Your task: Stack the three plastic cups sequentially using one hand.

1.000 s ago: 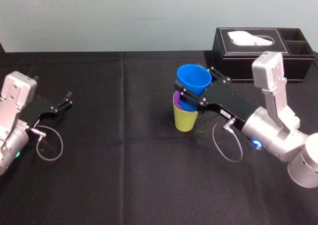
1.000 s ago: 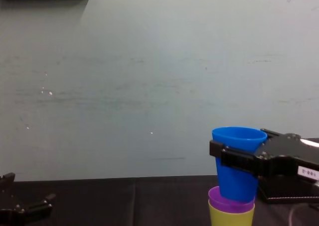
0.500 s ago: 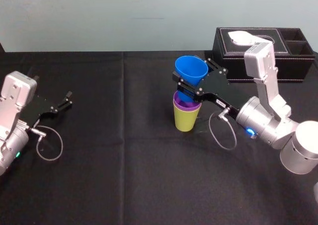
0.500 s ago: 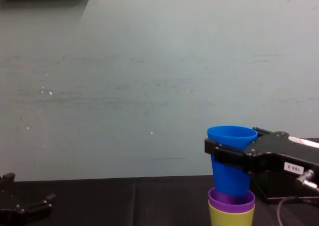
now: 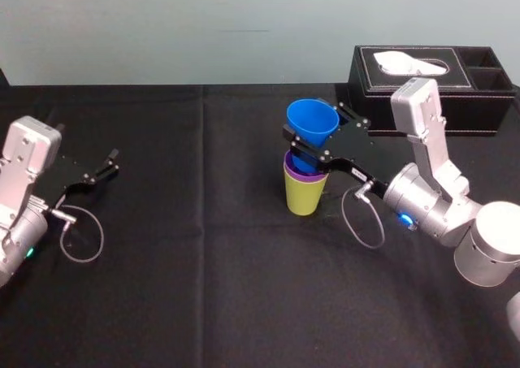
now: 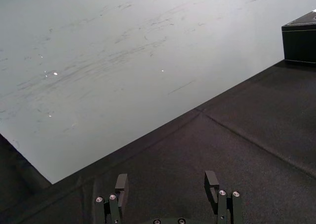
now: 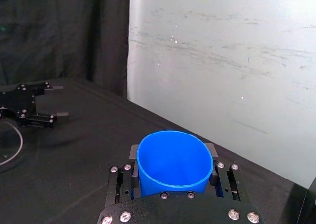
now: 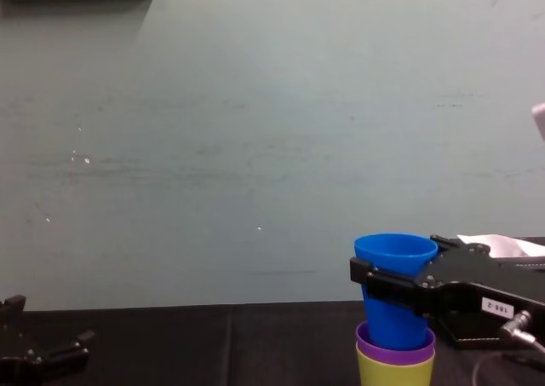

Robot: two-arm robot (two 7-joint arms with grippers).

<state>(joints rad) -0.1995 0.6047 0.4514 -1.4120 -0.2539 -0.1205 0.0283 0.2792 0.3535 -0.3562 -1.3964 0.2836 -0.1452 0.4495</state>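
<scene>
My right gripper is shut on the blue cup, its fingers on both sides of the cup's wall, as the right wrist view shows. The blue cup's base sits partly down inside the purple cup, which is nested in the yellow-green cup standing on the black cloth. From the chest, the blue cup rises out of the purple rim above the yellow-green cup. My left gripper rests open at the table's left, holding nothing.
A black tissue box stands at the back right, behind my right arm. A loose cable loop hangs by the left wrist and another by the right wrist. The black cloth covers the table.
The right gripper has lowered the blue cup further into the purple cup and shifted it slightly. The left arm has not moved.
</scene>
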